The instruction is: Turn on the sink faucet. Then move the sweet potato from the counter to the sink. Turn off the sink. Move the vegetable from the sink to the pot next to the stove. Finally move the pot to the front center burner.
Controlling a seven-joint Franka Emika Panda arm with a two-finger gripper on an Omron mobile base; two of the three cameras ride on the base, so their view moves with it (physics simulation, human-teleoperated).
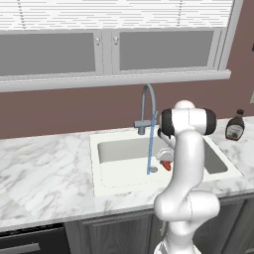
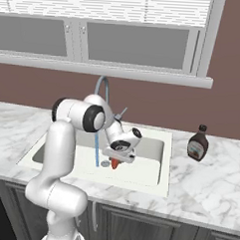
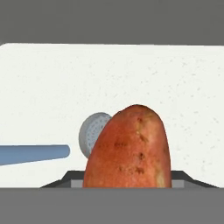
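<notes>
One orange-red oblong sweet potato (image 3: 129,148) is pinched in the end effector (image 2: 114,164), low over the white sink basin (image 1: 124,176) beside the blue water stream (image 1: 150,149). Release near the round grey drain (image 3: 92,133).

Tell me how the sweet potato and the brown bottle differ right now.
The sweet potato is orange-red and oblong; the brown bottle is dark with a small dark cap. The sweet potato hangs over the sink basin, clamped in the gripper, while the bottle stands free on the counter right of the sink. The sweet potato sits near the running water stream; the bottle is well clear of it. Both point roughly upright.
</notes>
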